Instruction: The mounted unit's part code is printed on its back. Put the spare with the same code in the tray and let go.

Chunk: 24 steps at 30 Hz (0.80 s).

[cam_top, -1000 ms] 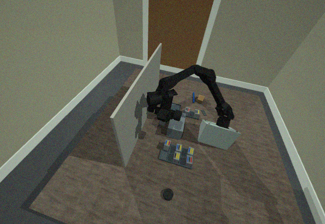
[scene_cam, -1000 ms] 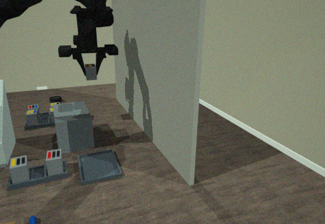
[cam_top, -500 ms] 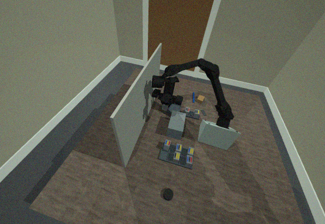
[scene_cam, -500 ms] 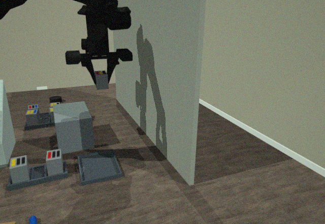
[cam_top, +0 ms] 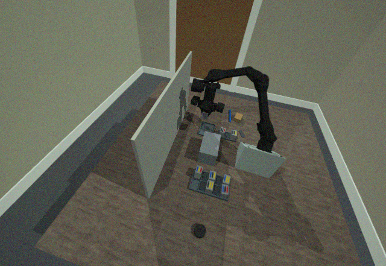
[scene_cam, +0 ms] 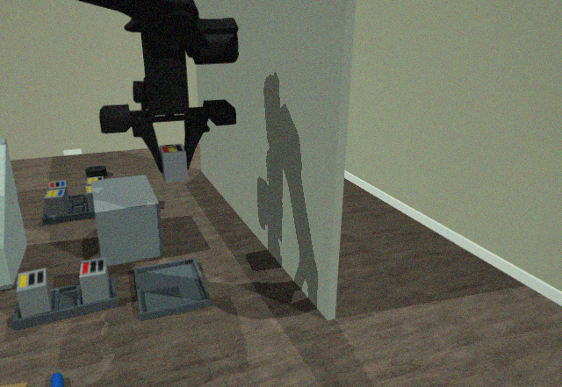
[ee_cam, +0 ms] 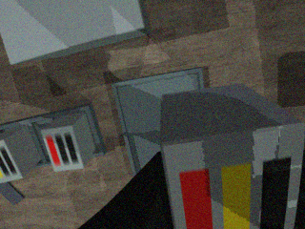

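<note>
My gripper point(cam_top: 205, 114) point(scene_cam: 175, 170) is shut on a grey block point(scene_cam: 175, 165) point(ee_cam: 216, 153) with red, yellow and black stripes on top. It holds the block upright, well above the floor. The square grey tray point(cam_top: 199, 134) point(scene_cam: 176, 310) point(ee_cam: 137, 102) is empty; in the wrist view the held block hides its right part. A rack point(cam_top: 208, 194) point(scene_cam: 76, 216) holds several striped spares. A smaller rack point(scene_cam: 68, 314) carries a yellow-black-black block point(scene_cam: 34, 294) and a red-black-black block point(scene_cam: 94, 283) point(ee_cam: 62, 148). No printed code on a unit's back is readable.
A large grey box point(cam_top: 209, 148) point(scene_cam: 129, 232) stands between the big rack and the tray. A tall grey wall panel point(cam_top: 161, 116) point(scene_cam: 235, 79) stands beside the tray. A pale slanted panel point(cam_top: 259, 161) stands by the arm's base. A blue rod point(cam_top: 230, 115) and an orange block point(cam_top: 238, 116) lie farther off.
</note>
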{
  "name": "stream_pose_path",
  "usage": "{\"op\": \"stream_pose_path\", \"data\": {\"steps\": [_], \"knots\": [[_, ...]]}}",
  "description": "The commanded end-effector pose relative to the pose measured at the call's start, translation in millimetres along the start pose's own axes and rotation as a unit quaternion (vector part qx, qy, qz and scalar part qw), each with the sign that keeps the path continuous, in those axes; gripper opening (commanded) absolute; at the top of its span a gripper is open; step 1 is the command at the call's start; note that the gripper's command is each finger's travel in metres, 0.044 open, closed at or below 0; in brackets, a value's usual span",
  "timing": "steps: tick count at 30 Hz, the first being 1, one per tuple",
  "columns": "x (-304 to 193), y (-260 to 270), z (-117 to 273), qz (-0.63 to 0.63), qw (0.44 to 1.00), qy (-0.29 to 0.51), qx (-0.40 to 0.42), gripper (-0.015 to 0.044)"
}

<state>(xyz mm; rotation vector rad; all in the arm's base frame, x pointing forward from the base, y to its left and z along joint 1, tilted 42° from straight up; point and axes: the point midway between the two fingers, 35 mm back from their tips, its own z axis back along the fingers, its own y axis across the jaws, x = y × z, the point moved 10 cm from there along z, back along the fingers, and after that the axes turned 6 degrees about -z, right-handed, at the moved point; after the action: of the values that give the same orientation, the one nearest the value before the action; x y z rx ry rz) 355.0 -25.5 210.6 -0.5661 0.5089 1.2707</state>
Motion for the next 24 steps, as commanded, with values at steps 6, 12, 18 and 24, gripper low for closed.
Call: {"op": "stream_pose_path", "data": {"steps": [6, 12, 18, 24], "knots": [[-48.9, 15.7, -2.0, 0.005, 1.0, 0.017, 0.004, 0.0], [-49.7, 15.3, -3.6, 0.005, 1.0, 0.017, 0.004, 0.0], [-49.5, 13.9, -10.1, 0.005, 1.0, 0.016, 0.004, 0.0], [-49.3, 12.7, -16.5, 0.004, 1.0, 0.016, 0.004, 0.0]]}}
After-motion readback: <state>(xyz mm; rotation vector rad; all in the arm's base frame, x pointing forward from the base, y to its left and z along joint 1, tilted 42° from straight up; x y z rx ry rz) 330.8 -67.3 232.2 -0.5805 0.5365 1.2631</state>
